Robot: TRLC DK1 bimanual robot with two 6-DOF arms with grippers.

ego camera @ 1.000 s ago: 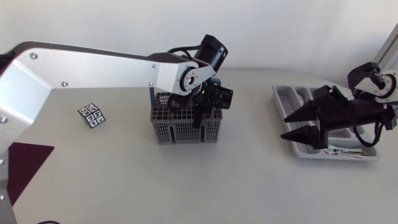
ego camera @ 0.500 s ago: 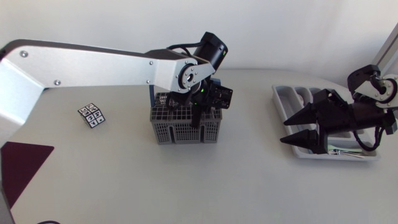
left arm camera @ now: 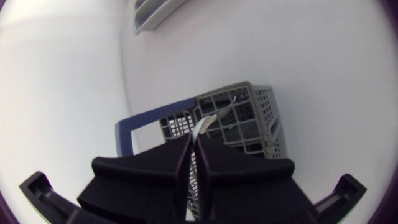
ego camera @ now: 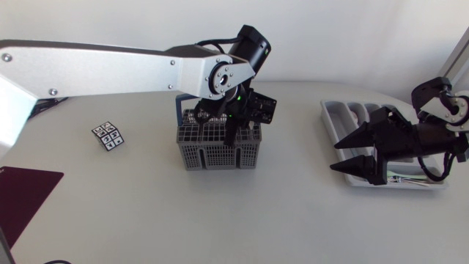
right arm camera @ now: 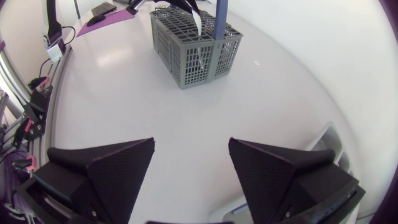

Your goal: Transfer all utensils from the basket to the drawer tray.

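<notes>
The grey utensil basket (ego camera: 218, 149) with its blue handle (ego camera: 178, 110) stands mid-table. My left gripper (ego camera: 233, 130) hangs just over its top, pointing down. In the left wrist view this gripper (left arm camera: 193, 138) is shut on the pale handle of a utensil (left arm camera: 204, 124) that rises out of the basket (left arm camera: 249, 118). At the right lies the grey drawer tray (ego camera: 331, 121), with my right gripper (ego camera: 350, 152) open over its near-left corner and nothing between its fingers. From the right wrist view, the open right gripper (right arm camera: 191, 152) faces the distant basket (right arm camera: 193, 46).
A small black-and-white patterned block (ego camera: 108, 136) lies left of the basket. A dark purple mat (ego camera: 22, 192) covers the table's left edge. A pale utensil (ego camera: 409, 180) rests in the tray's front compartment. Bare table stretches between basket and tray.
My left gripper has closed on the utensil handle in the basket, and the left arm has lifted a little. The right arm has barely shifted.
</notes>
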